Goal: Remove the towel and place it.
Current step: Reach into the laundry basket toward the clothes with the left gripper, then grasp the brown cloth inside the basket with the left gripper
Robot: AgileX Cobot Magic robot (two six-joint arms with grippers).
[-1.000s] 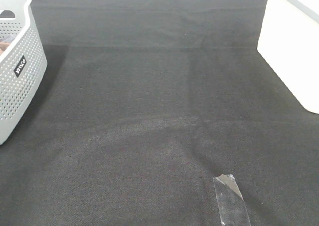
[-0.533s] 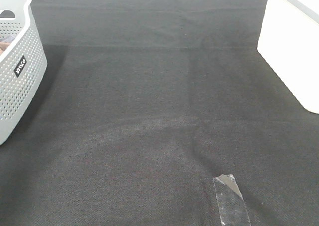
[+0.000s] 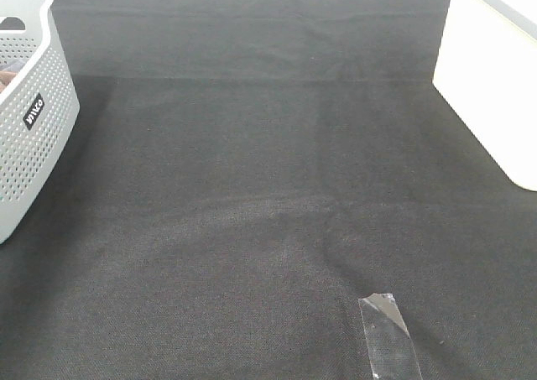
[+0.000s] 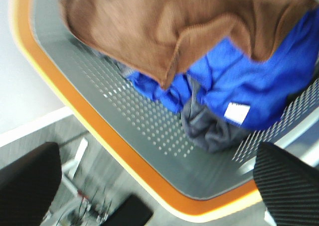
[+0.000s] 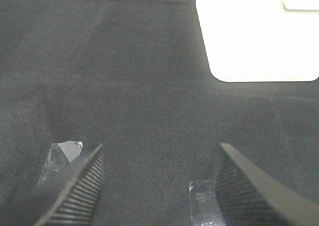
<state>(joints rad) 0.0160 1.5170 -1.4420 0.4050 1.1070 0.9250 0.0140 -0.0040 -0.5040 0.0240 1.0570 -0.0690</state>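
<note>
Towel: the reddish-brown towel (image 4: 149,31) is seen lying crumpled on top of the other laundry inside the perforated grey basket (image 4: 149,131), which stands at the left edge of the surface (image 3: 268,162).
Towel's axis: no long axis can be read, since the cloth is bunched; only a hemmed, folded flap is shown drooping toward the middle of the basket.
Beneath it: a blue cloth (image 4: 249,81) bearing a small white tag and a dark grey cloth (image 4: 209,131) are partly covered by the towel.
Left pincer: the left pincer (image 4: 158,176) is held above the basket's rim with its fingers spread wide and nothing between them.
Key relation: the towel lies below and just ahead of the left pincer, further into the basket, so a short reach forward and down is judged to be needed.
Right pincer: the right pincer (image 5: 160,176) is parted and empty over the black surface, near strips of clear tape (image 3: 388,334) and well apart from the basket.
Nearer arm: the left.
Far right: a white box (image 3: 495,86) is set there.
</note>
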